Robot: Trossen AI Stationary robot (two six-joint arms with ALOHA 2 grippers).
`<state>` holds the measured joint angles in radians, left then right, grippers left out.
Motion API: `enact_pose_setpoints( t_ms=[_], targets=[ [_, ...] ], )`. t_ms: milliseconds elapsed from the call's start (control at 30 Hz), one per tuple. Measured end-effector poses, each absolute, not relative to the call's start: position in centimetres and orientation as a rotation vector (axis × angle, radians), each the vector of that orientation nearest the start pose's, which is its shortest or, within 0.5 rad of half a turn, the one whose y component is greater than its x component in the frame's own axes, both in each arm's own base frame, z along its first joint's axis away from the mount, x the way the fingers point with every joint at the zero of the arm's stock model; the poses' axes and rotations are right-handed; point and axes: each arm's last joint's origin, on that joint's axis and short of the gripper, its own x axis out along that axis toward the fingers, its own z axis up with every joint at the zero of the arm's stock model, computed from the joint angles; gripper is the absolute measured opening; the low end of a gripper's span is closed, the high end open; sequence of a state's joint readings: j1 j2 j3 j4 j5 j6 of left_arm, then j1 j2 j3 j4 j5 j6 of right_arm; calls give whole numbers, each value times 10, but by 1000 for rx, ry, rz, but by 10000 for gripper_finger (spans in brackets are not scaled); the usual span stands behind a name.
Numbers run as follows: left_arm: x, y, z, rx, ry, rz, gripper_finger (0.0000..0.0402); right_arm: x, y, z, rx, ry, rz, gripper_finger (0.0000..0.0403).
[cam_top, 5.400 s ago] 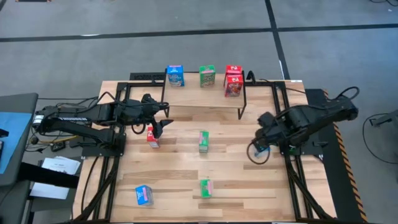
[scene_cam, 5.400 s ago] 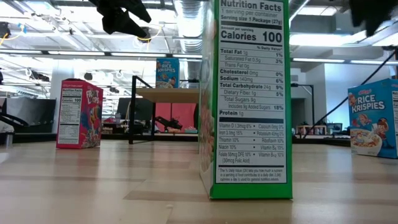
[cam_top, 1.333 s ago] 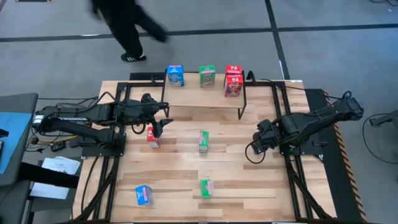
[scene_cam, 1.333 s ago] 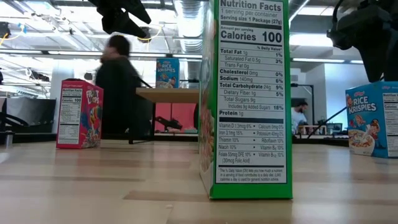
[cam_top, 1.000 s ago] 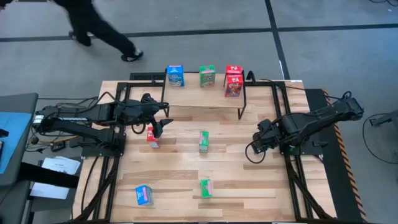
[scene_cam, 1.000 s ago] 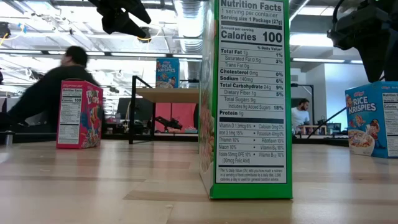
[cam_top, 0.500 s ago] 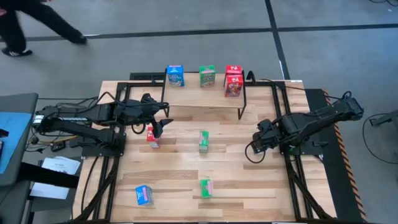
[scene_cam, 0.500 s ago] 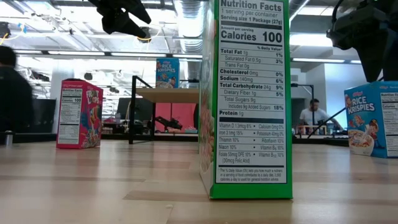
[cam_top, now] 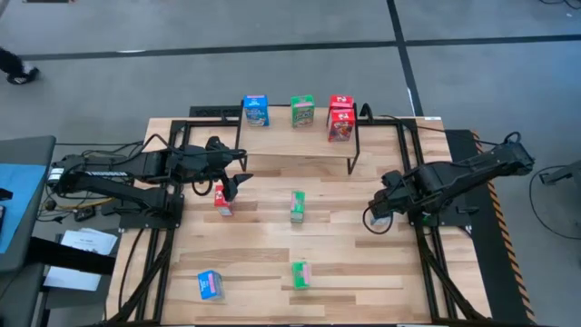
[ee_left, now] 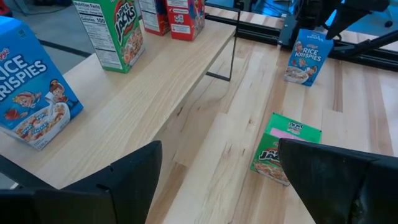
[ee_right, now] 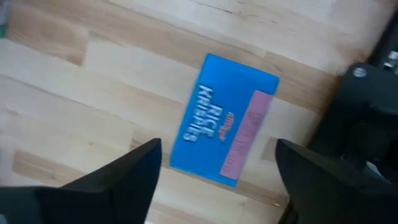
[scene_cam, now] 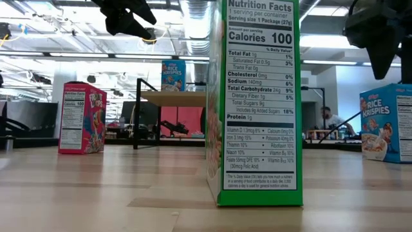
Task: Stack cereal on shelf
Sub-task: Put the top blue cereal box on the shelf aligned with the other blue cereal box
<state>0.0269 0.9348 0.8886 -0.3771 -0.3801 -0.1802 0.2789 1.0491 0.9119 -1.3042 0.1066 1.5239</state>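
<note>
The shelf [cam_top: 281,136] stands at the table's far side and carries a blue cereal box [cam_top: 256,110], a green one [cam_top: 302,111] and two red ones [cam_top: 340,119], one in front of the other. A red box [cam_top: 222,199], two green boxes [cam_top: 297,206] [cam_top: 300,273] and a blue box [cam_top: 210,285] are on the tabletop. Another blue box [ee_right: 227,127] stands upright at the right. My right gripper [ee_right: 214,149] hangs open above it, pointing down, clear of its top. My left gripper [cam_top: 238,182] hovers open beside the red box.
The green box [scene_cam: 257,103] stands close in front of the low camera and hides the table's middle. Black frame rails [cam_top: 427,254] run along both sides of the tabletop. A person's foot [cam_top: 14,73] shows on the floor at the far left.
A person has walked along the floor beyond the table's far edge, toward the left, and has almost left the high view. The boxes stand as before.
</note>
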Motion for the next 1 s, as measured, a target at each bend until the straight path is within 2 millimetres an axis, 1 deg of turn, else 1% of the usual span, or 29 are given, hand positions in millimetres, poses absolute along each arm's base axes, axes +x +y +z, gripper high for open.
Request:
enact_pose_setpoints(
  t_ms=[100, 200, 600, 700, 800, 1000],
  targets=[
    [197, 16, 326, -100, 382, 437, 311, 149, 39, 261, 973, 1180, -926, 374],
    [197, 16, 326, -100, 382, 437, 311, 153, 41, 257, 958, 1197, -946, 394],
    [197, 16, 326, -100, 381, 437, 311, 169, 45, 243, 913, 1247, -1000, 393],
    [197, 16, 326, -100, 381, 437, 311, 172, 46, 240, 904, 1257, -1009, 386],
    [197, 16, 326, -100, 382, 437, 311, 174, 47, 238, 896, 1262, -1007, 371],
    [197, 16, 326, -100, 381, 437, 311, 177, 48, 238, 915, 1241, -981, 319]
  ],
)
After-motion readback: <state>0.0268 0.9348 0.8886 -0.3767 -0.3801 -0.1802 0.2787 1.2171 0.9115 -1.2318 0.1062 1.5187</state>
